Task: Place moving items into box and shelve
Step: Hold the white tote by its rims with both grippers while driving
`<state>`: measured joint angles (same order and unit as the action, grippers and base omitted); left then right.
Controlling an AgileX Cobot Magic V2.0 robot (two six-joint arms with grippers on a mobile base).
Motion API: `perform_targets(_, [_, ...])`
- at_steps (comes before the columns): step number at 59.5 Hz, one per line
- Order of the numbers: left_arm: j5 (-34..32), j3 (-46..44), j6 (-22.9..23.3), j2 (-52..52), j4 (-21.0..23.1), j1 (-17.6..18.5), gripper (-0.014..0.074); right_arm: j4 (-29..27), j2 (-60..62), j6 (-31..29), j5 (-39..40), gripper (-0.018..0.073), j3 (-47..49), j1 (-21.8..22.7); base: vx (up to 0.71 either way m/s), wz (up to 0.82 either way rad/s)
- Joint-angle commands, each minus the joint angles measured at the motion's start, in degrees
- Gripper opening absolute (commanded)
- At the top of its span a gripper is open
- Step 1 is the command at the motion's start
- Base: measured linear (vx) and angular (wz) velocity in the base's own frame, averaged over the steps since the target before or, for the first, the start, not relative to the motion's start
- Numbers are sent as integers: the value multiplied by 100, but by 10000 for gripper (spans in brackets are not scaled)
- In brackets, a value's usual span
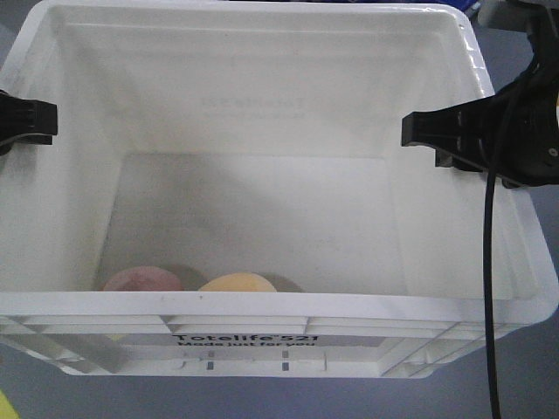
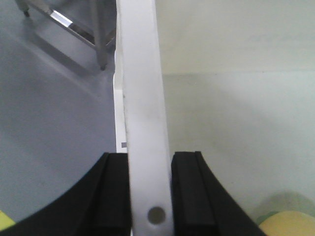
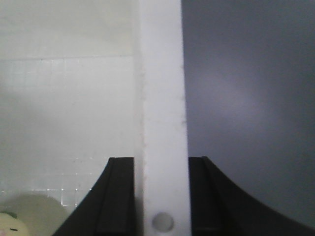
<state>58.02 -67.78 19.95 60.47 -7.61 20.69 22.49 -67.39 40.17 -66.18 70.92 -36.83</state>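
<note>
The white box [image 1: 262,301] fills the front view, its printed side toward me. Two moving items lie on its floor against the near wall: a pinkish-brown round plush [image 1: 140,279] and a yellow-orange plush [image 1: 238,283]. My left gripper [image 1: 26,118] clamps the left rim [image 2: 142,98], one black finger on each side of the rim, left gripper [image 2: 147,162]. On the opposite rim [image 3: 161,98] my right gripper [image 1: 437,131] does the same, right gripper [image 3: 161,164]. The yellow plush [image 2: 290,223] shows at the bottom right of the left wrist view and at the bottom left, yellow plush [image 3: 10,225], of the right wrist view.
Grey floor lies around and below the box. Metal legs [image 2: 101,34] of a rack or table stand beyond the left rim. A black cable [image 1: 492,262] hangs from the right arm across the box's right corner. A yellow-green scrap [image 1: 4,406] shows at the bottom left.
</note>
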Motion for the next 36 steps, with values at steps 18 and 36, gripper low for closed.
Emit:
perform_targets(18, [-460,-202,22,-144,-616,-44,66,768,245,22,207,127,210,72,13,-51])
perform_targets(36, [-460,-202,22,-144,-616,-44,66,768,245,22,207,127,210,72,12,-48])
